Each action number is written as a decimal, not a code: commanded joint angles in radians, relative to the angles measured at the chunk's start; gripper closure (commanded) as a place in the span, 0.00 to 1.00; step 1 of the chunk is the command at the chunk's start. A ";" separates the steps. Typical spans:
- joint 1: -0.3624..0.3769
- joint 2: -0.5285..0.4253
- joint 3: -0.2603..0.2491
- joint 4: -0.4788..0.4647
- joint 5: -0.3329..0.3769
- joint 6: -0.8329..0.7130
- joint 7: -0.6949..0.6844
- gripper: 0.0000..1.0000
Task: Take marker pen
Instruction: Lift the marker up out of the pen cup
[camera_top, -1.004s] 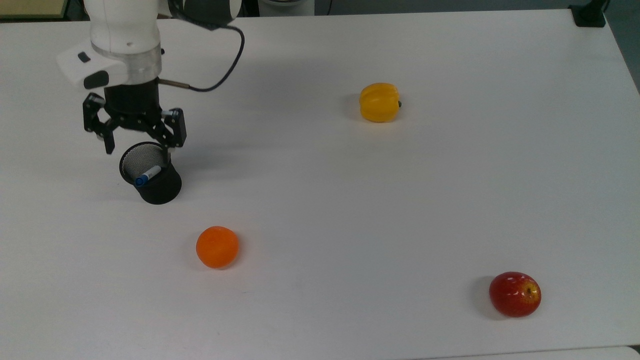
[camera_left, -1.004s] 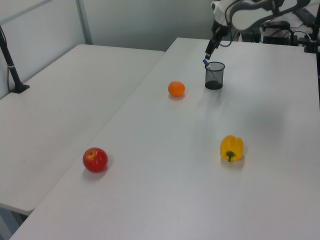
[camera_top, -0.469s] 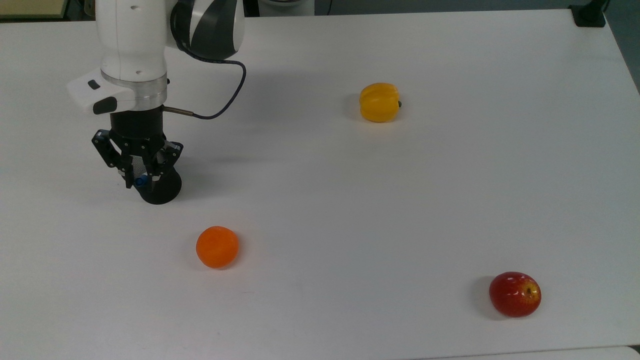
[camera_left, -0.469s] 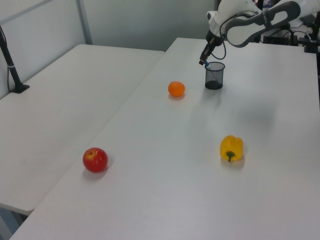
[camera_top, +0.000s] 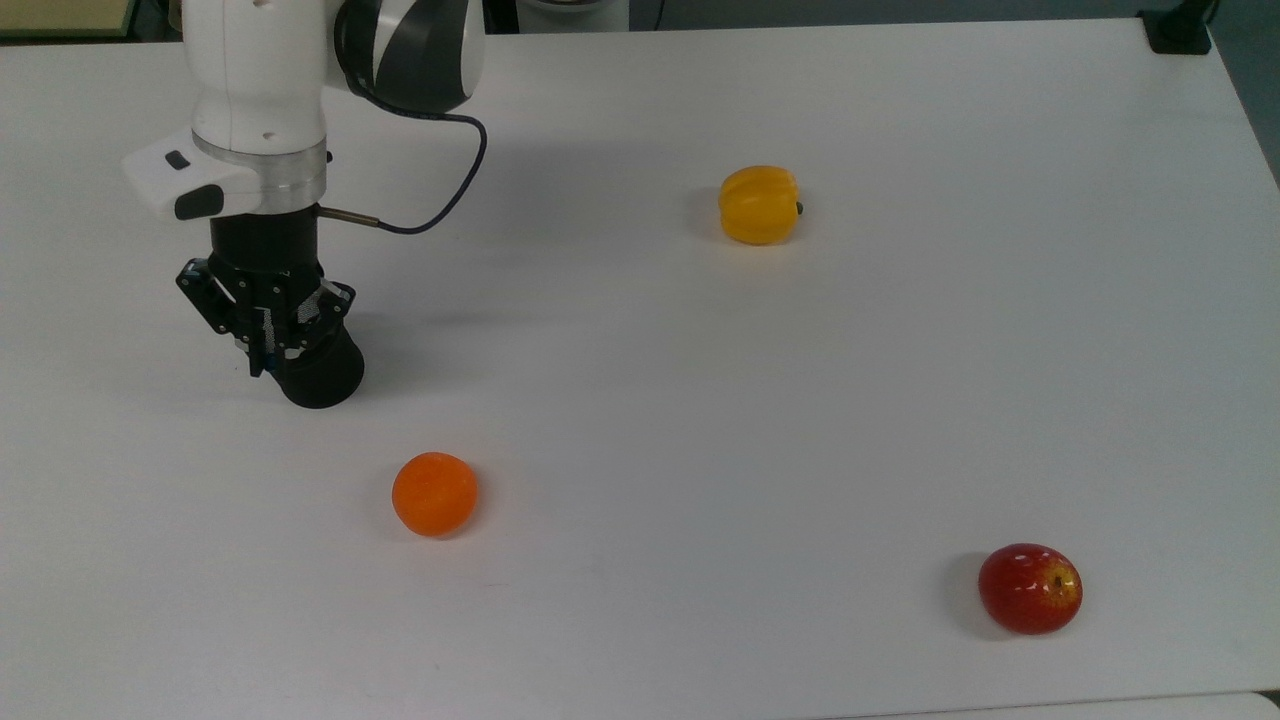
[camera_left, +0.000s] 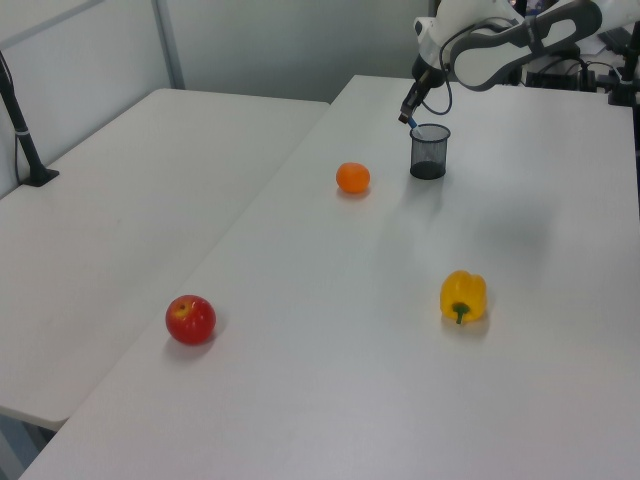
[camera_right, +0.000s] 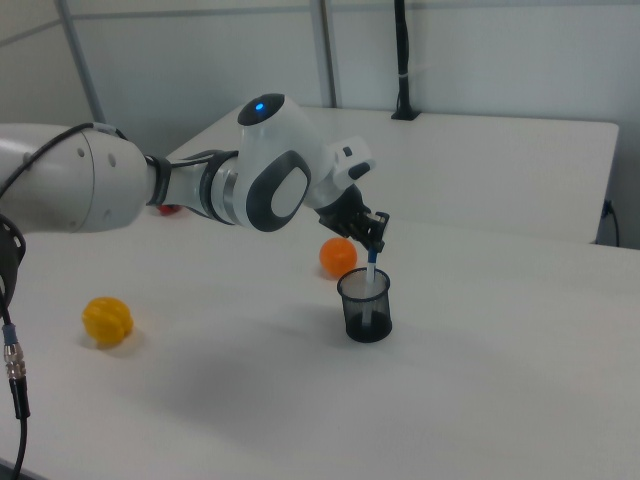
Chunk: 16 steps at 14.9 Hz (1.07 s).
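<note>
Gripper (camera_right: 373, 243) clenched on the marker pen (camera_right: 369, 277), whose lower end stands inside the black mesh cup (camera_right: 365, 305) at the top view's left; an off-vertical pull could tip the cup.

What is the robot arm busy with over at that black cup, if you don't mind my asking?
The arm's gripper has its fingers shut on the blue top of the marker pen, which stands upright with its lower part inside the black mesh cup. The pen is not yet out of the cup. An orange, a yellow pepper and a red apple lie untouched elsewhere on the white table.
</note>
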<state>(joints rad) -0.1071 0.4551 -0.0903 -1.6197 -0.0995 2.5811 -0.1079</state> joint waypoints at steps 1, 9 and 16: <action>-0.003 -0.090 -0.003 -0.019 0.015 0.007 0.004 0.92; 0.039 -0.190 0.011 0.032 0.014 -0.177 0.129 0.92; 0.239 -0.199 0.024 0.043 0.027 -0.666 0.246 0.91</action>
<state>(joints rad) 0.0715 0.2741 -0.0632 -1.5563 -0.0957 2.0326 0.1140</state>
